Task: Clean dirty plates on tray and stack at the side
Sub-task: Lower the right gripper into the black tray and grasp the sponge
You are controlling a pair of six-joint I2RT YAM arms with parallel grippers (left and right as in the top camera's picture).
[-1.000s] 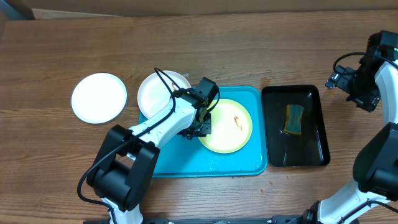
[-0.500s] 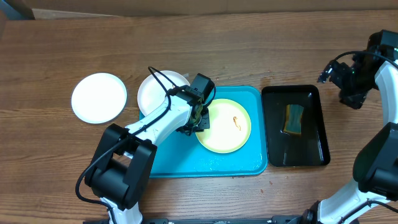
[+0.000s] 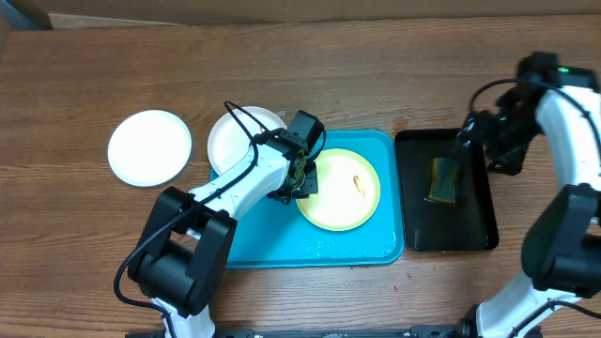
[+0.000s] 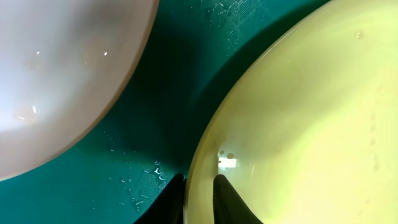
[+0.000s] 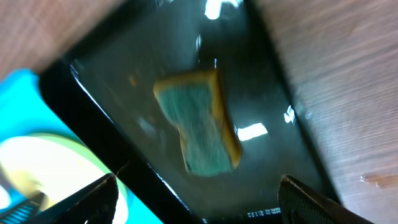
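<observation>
So the bit that matters here is the right gripper [image 5: 198,182] versus the sponge [image 5: 199,121]. Its jaws are spread wide and it hangs over the far end of the black tray [image 3: 465,230]. In the wrist view the sponge lies just ahead of the fingers and about centred between them. The sponge's long axis runs a bit slanted but mostly away from the jaws, so I'd guess they'd close across its narrow width without much twisting. The right arm is clearly the nearer one for that grab.

The left gripper [image 4: 198,198] is over on the turquoise tray [image 3: 282,235], with its fingers pinched on the left rim of the pale yellow plate [image 3: 343,202], one tip on each side of the edge. That plate lies flat on the tray's right half and has an orange-red smear [image 3: 358,184] near its middle, so it looks uncleaned.

One white plate [image 3: 239,141] overlaps the tray's far left corner, just beside the yellow one but not touching it in the wrist view. The other white plate [image 3: 149,147] is out on the table [image 3: 376,75], well to the left.
</observation>
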